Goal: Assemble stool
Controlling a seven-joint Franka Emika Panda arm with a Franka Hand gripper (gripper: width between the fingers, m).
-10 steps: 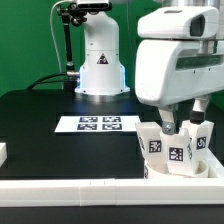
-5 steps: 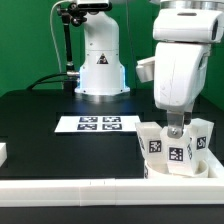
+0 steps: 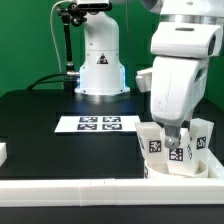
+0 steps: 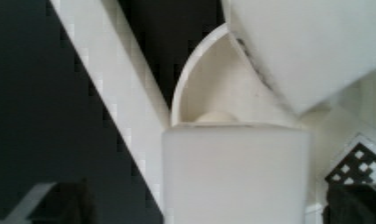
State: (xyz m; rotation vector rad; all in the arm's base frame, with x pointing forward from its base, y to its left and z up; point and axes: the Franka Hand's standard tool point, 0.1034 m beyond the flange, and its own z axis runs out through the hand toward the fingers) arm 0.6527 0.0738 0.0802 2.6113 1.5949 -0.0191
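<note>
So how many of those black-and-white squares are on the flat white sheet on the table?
4, in two rows of two on the marker board mid-table, left of the stool parts in the exterior view. None looks hidden; more tags sit on the stool parts themselves.

A flat white marker board [image 3: 97,124] lies on the black counter [image 3: 40,125], with a long white rail [image 3: 70,188] along the near edge.
</note>
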